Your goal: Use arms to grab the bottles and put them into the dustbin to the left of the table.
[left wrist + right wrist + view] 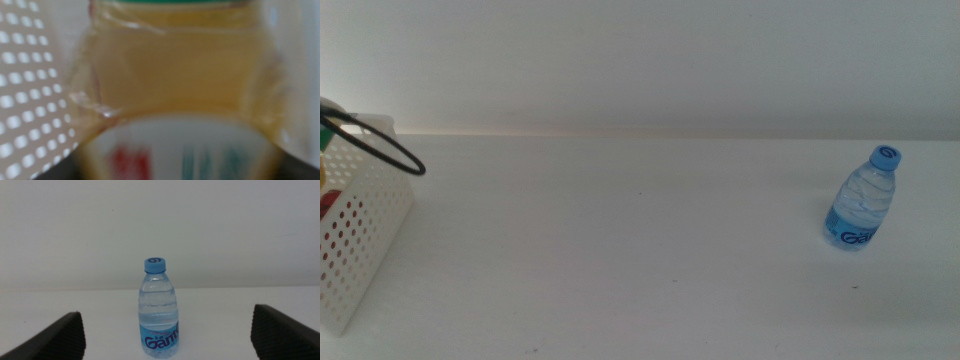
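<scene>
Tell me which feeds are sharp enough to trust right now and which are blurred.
Left wrist view: badly out of focus, filled by the juice bottle up close, with the bin wall's holes glowing beside it. Right wrist view: sharp, the water bottle crisp between the open right gripper. Middle view: evenly lit, slightly soft, faint shadows only.

water bottle [861, 210]: upright, table right | juice bottle [175, 85]: beside dustbin [360, 250] wall
</scene>
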Robot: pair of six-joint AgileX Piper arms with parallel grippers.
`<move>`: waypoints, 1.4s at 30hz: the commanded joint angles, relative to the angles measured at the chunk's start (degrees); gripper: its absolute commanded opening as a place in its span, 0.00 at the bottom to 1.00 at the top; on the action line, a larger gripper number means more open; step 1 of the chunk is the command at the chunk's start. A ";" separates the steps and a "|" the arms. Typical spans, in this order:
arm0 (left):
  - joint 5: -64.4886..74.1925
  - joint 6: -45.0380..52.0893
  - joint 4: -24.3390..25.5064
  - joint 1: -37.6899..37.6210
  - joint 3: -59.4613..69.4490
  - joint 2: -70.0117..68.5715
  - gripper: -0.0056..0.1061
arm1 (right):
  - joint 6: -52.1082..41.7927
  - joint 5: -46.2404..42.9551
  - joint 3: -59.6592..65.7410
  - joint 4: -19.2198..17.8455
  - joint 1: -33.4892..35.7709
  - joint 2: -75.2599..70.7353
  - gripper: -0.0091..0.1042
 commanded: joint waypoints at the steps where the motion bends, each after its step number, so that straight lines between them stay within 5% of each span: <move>1: 0.30 -3.27 -0.88 0.14 -1.26 -3.46 0.69 | -0.28 -0.55 2.59 -0.27 -0.43 -2.24 0.86; 5: 5.21 -4.94 -1.31 -0.44 -5.31 -10.11 0.89 | -0.28 -0.55 2.59 -0.27 -0.43 -2.24 0.86; 10: 10.00 -11.65 -0.62 -4.23 -11.18 -19.84 0.89 | -0.28 -0.55 2.59 -0.27 -0.43 -2.24 0.86; 16: 8.36 -12.47 -15.28 -16.79 -11.62 -30.30 0.89 | -0.28 -0.55 2.59 -0.27 -0.43 -2.24 0.86; 18: 5.18 -13.66 -12.72 -25.57 -9.60 -34.11 0.89 | -0.28 -0.55 2.59 -0.27 -0.43 -2.24 0.86; 23: -0.89 -26.42 3.99 -53.40 0.38 -46.61 0.89 | -0.28 -0.55 2.59 -0.27 -0.43 -2.24 0.86; 28: -8.90 -40.16 10.39 -69.28 14.90 -56.84 0.89 | -0.28 -0.55 2.59 -0.27 -0.43 -2.24 0.86; 34: -16.74 -54.38 15.70 -73.47 26.98 -63.21 0.89 | -0.14 -0.55 2.59 -0.27 -0.43 -2.24 0.86; 42: -16.11 -50.99 15.70 -73.47 27.90 -63.26 0.89 | -0.14 -0.55 2.59 -0.27 -0.43 -2.24 0.86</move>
